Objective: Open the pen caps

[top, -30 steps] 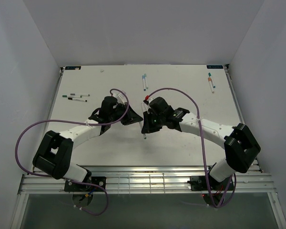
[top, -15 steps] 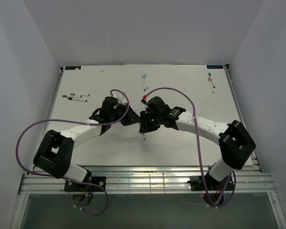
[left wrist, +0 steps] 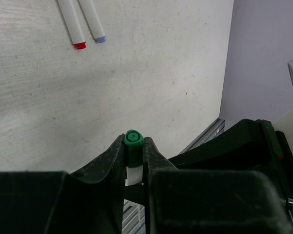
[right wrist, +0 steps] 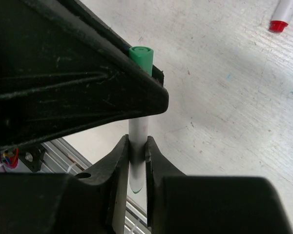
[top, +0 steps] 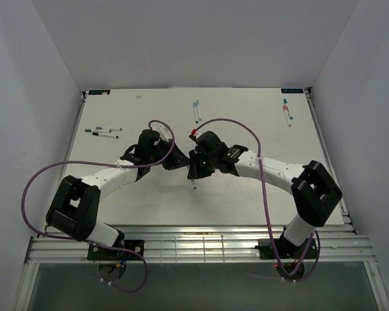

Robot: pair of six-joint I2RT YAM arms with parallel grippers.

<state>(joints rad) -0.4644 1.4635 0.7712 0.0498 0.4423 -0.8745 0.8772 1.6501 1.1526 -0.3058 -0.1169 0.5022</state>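
Note:
One pen is held between both grippers above the middle of the table [top: 246, 129]. My left gripper [left wrist: 134, 141] is shut on its green pen cap [left wrist: 133, 146], which pokes out just past the fingertips. A short piece of white barrel shows below the cap. My right gripper [right wrist: 136, 140] is shut on the white pen barrel [right wrist: 138, 130]. In the right wrist view the green cap [right wrist: 141, 57] rises behind the left gripper's black body [right wrist: 78, 83]. From above, the left gripper [top: 177, 159] and right gripper [top: 192, 163] nearly touch, and the pen's lower end [top: 194, 186] sticks out toward me.
Other pens lie on the table: a pair at the far middle [top: 196, 111], a pair at the far right [top: 287, 111], and several at the left [top: 104, 132]. The left wrist view shows red [left wrist: 79, 45] and blue [left wrist: 100, 39] pen ends. A metal rail [top: 194, 243] runs along the near edge.
The right arm has slid a little to the left, bringing its gripper closer against the left one. The left arm has hardly moved and still holds the green cap.

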